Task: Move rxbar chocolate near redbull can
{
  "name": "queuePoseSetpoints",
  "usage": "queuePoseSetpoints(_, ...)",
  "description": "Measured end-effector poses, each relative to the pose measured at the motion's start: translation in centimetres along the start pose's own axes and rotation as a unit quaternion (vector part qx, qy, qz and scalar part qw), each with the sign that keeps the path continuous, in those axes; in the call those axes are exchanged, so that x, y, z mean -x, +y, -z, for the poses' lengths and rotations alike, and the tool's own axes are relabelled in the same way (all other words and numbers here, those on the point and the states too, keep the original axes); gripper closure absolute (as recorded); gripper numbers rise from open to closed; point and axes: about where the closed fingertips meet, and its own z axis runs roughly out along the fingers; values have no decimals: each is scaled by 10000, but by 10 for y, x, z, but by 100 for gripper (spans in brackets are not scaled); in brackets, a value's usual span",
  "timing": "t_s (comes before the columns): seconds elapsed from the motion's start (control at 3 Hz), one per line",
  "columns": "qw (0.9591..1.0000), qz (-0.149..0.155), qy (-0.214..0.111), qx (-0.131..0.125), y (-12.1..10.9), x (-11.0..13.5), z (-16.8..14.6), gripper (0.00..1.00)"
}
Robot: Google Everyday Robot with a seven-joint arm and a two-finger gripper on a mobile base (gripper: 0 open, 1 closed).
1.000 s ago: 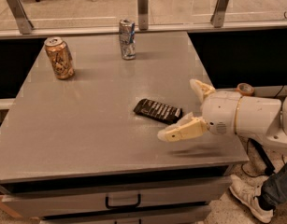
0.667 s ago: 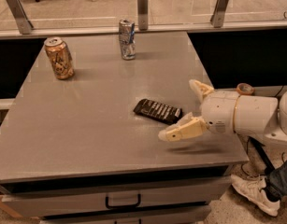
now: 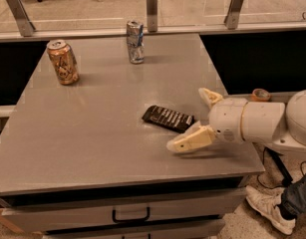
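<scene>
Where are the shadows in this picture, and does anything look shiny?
In the camera view, light falls from above: the open hand, just right of the rxbar chocolate, drops a soft shadow on the table beneath it; the redbull can and orange can throw short shadows rightward; both cans glint.

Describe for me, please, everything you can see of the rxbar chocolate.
The rxbar chocolate is a flat, dark-wrapped bar with pale lettering, lying flat and slanted on the grey table, right of centre, well apart from the redbull can. Its right end sits between the fingers of the open gripper; whether they touch it is unclear.
</scene>
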Motion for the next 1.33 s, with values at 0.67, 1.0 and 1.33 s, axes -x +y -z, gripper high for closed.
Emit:
queuePoseSetpoints(0.67,9999,-12,163,-9,-6,-11,-14,18)
queuePoseSetpoints(1.0,9998,-45,201,14,-6,-16,-19,41)
queuePoseSetpoints(1.33,9998,-45,200,14,-6,-13,-18,65)
